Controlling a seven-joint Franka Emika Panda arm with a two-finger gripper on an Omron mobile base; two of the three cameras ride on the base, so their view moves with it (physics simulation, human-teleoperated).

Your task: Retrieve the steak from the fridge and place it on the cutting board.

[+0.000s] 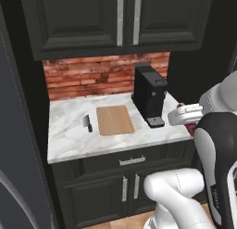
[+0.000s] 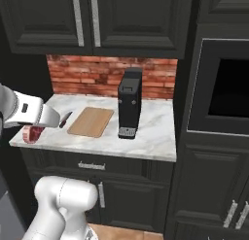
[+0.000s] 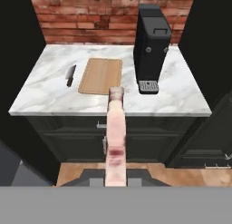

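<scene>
End effector closed on the steak, held edge-on in front of the table, short of the cutting board. In both base views the arm hides most of the steak. Cleaver lies just left of the board, coffee machine to its right.

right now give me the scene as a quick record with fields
tool: shut on steak, short of the counter's front edge
steak: held edge-on, in the air
board: bare, flat on counter
cleaver: left of board, apart from it
coffee machine: right of board, near brick wall
task state: steak not yet on board
</scene>
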